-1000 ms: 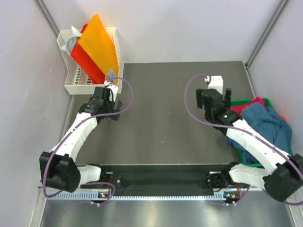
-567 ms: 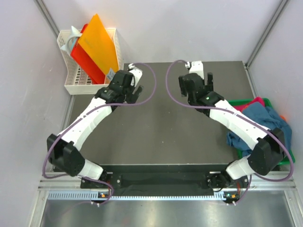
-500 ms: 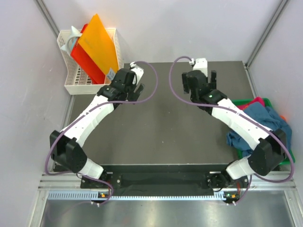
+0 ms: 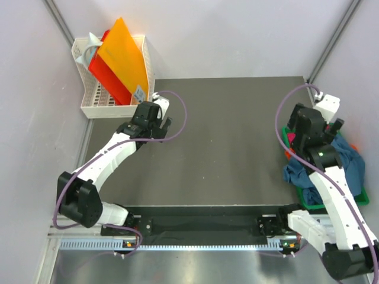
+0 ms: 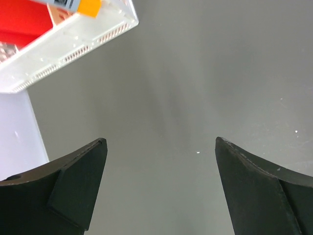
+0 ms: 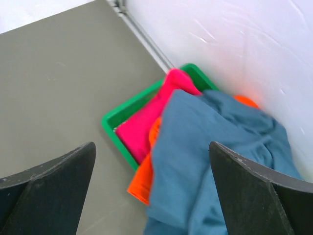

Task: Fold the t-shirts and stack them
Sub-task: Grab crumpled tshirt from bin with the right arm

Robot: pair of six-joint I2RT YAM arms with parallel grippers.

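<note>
The right arm's fingers (image 6: pixel 49 191) hang spread wide and empty above a heap of unfolded laundry at the right edge of the dark surface (image 6: pixel 58 73) — poised, it appears, for a first pick. The teal-blue t-shirt (image 6: pixel 210 147) lies crumpled on top of the pile, covering most of a magenta t-shirt (image 6: pixel 146 122) and an orange t-shirt (image 6: pixel 142 183) in the green tray (image 6: pixel 110 125). Its folds spill over the tray's left rim. Being uppermost, it is the likely one to lift out, and the wide opening suits a grab at loose cloth. Across the surface, the left arm's fingers (image 5: pixel 73 191) are likewise apart and hold nothing. They hover just beside the white basket (image 5: pixel 73 44) — well apart from the shirts, which seems to leave the middle free for laying a garment flat. No shirt is folded or stacked yet.
</note>
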